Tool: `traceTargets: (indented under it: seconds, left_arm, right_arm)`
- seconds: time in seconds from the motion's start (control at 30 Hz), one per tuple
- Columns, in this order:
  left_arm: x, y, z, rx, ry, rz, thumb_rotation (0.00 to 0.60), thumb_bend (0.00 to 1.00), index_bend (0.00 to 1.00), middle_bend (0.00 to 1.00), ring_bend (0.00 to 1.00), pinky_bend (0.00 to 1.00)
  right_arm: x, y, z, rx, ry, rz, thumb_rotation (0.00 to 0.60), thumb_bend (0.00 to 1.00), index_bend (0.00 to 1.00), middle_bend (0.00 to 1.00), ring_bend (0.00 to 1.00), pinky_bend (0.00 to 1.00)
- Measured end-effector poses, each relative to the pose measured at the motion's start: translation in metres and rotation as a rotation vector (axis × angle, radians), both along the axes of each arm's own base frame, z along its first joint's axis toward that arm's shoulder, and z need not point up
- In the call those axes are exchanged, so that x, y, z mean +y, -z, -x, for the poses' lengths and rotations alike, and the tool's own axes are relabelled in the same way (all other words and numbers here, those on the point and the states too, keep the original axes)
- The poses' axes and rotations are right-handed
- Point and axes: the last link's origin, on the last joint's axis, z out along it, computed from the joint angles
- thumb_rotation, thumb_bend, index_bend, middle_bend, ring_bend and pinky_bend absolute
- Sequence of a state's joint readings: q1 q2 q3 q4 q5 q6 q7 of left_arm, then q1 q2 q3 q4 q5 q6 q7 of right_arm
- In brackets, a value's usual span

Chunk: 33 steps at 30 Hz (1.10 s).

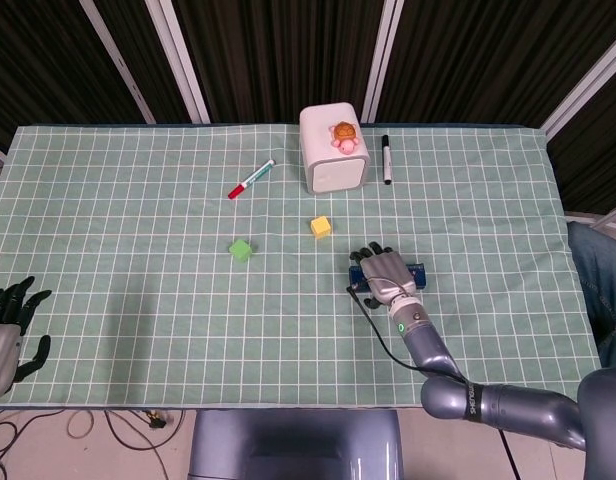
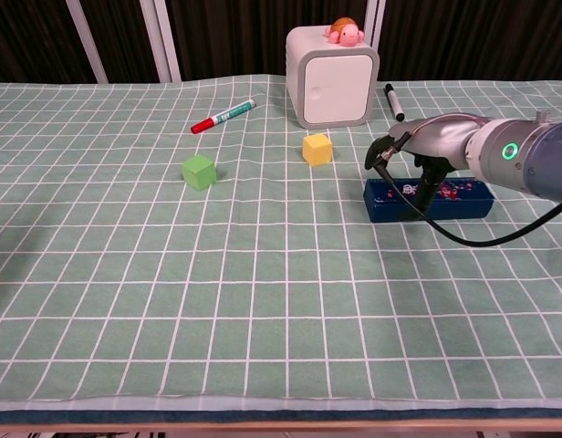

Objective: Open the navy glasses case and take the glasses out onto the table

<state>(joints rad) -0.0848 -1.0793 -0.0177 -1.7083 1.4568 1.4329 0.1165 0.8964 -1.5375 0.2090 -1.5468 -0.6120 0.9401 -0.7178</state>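
The navy glasses case (image 2: pixel 456 199) lies shut on the checked cloth, right of centre. My right hand (image 2: pixel 418 148) hovers over its left half with the fingers spread and the thumb hanging down in front of the case's near side; I cannot tell whether it touches. From the head view the right hand (image 1: pixel 381 272) covers most of the glasses case (image 1: pixel 419 270), so only the ends show. My left hand (image 1: pixel 8 328) hovers by the table's near left corner, fingers apart and holding nothing. No glasses are visible.
A white box (image 2: pixel 332 75) with a turtle toy (image 2: pixel 343 33) on top stands at the back. A black marker (image 2: pixel 393 102) lies to its right, a red marker (image 2: pixel 223 116) to its left. A yellow cube (image 2: pixel 317 149) and green cube (image 2: pixel 199 171) sit mid-table.
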Motion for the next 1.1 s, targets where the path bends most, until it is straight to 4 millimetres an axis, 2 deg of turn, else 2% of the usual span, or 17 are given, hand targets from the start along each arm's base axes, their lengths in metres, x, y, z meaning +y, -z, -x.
traceTargets:
  seconds: [0.3,0.73,1.1]
  left_arm:
    - [-0.0002,0.0004,0.0004,0.001,-0.005,0.003,0.600,0.46,0.14,0.00,0.00,0.03]
    - [-0.0005,0.0011,0.0010,0.005,-0.011,0.008,0.600,0.46,0.14,0.00,0.00,0.03]
    - [-0.0007,0.0011,0.0011,0.012,-0.019,0.010,0.600,0.46,0.14,0.00,0.00,0.03]
  right_arm:
    - [-0.0055,0.0008,0.0034,-0.010,0.033,-0.003,0.600,0.35,0.26,0.32,0.13,0.24]
    - [-0.0065,-0.0038,-0.0002,0.005,0.019,0.005,0.600,0.35,0.26,0.32,0.13,0.24]
    - [-0.0052,0.0049,-0.0060,-0.011,0.019,-0.001,0.600,0.35,0.28,0.34,0.14,0.24]
